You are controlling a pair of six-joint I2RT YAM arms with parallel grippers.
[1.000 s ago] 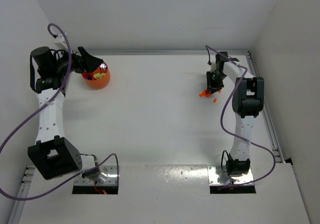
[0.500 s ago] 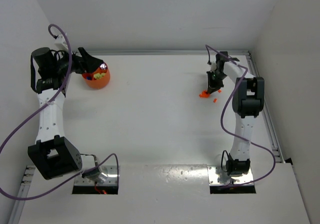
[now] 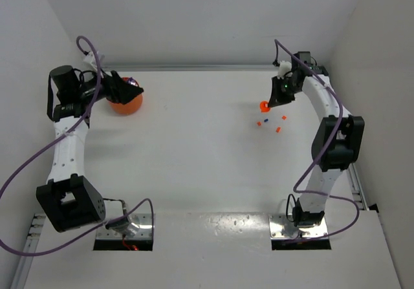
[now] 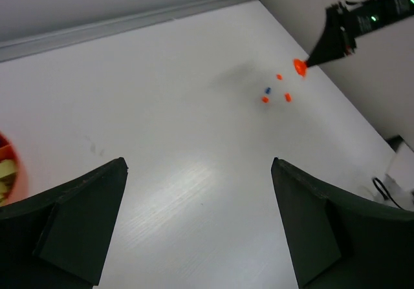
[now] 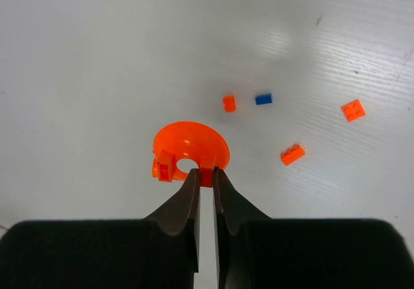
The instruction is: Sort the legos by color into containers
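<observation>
My right gripper (image 5: 206, 172) is shut on the rim of a round orange dish-shaped lego piece with a centre hole (image 5: 194, 143) and holds it above the table; both show in the top view, the gripper (image 3: 268, 103) and the piece (image 3: 263, 106). Below it lie three small orange bricks (image 5: 229, 103) (image 5: 292, 154) (image 5: 352, 110) and one blue brick (image 5: 263, 99). My left gripper (image 3: 132, 90) is open and empty, hovering over the orange bowl (image 3: 125, 104), which holds yellow-green pieces (image 4: 5, 171). Its fingers (image 4: 84, 218) stand wide apart.
The loose bricks lie at the back right of the white table (image 3: 194, 153), near the right wall. A raised rail (image 3: 226, 68) runs along the back edge. The left wrist view shows the right gripper (image 4: 336, 33) far across the table.
My right gripper has risen and moved back with the round orange piece, leaving the small bricks spread on the table. My left gripper has shifted slightly right over the bowl.
</observation>
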